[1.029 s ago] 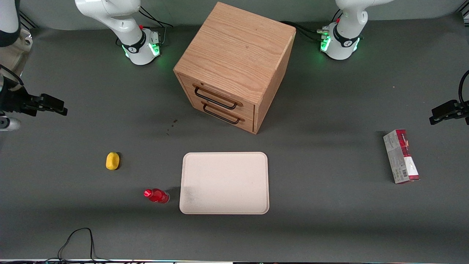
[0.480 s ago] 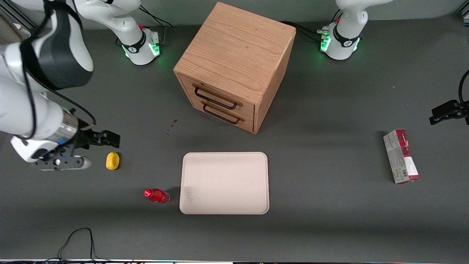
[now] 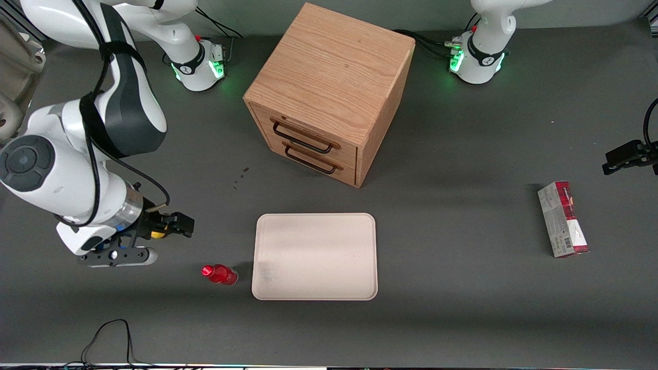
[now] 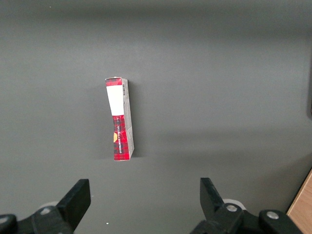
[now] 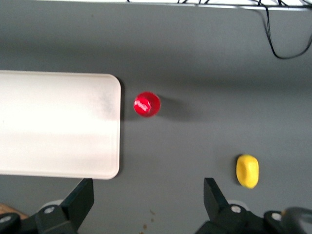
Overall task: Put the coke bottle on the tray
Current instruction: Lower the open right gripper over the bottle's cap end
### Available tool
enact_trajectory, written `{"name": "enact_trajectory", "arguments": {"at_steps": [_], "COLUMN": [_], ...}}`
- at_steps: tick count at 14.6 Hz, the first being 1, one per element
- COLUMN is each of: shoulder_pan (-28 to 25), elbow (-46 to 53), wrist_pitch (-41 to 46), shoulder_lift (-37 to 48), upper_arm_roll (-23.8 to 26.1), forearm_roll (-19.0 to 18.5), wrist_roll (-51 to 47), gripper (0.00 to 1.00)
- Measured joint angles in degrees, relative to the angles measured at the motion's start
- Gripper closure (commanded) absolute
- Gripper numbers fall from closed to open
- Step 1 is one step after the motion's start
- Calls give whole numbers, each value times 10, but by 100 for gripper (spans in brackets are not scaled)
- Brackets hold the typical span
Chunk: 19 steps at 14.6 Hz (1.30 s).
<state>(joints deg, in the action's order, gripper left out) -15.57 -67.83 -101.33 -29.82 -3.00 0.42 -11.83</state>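
Observation:
The coke bottle (image 3: 220, 274) is small and red with a red cap. It stands on the dark table close beside the tray's near corner. From above, the right wrist view shows its cap (image 5: 146, 104). The tray (image 3: 314, 256) is large, flat and pale cream-pink, with a grey smudge at the corner next to the bottle; one end of it shows in the right wrist view (image 5: 58, 124). My gripper (image 3: 177, 225) hangs above the table, farther from the front camera than the bottle and more toward the working arm's end. It is open and empty (image 5: 148, 192).
A yellow oval lump (image 5: 247, 170) lies under my wrist, mostly hidden in the front view. A wooden drawer cabinet (image 3: 329, 92) stands farther back than the tray. A red-and-grey carton (image 3: 563, 218) lies toward the parked arm's end. A black cable (image 3: 108, 334) loops at the near edge.
My arm has swung in from the table's end toward the bottle and tray, passing over the yellow lump. The gripper is now nearer the bottle. Bottle and tray have not moved.

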Motion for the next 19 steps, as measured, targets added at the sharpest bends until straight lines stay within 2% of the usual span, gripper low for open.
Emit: {"name": "enact_trajectory", "arguments": {"at_steps": [6, 19], "shoulder_pan": [0, 13], "elbow": [95, 109], "wrist_pitch": [0, -71], "shoulder_lift": [-81, -189], "upper_arm_roll": [7, 14], "forearm_roll": [1, 2], "wrist_roll": [0, 0], "gripper": [0, 0]}}
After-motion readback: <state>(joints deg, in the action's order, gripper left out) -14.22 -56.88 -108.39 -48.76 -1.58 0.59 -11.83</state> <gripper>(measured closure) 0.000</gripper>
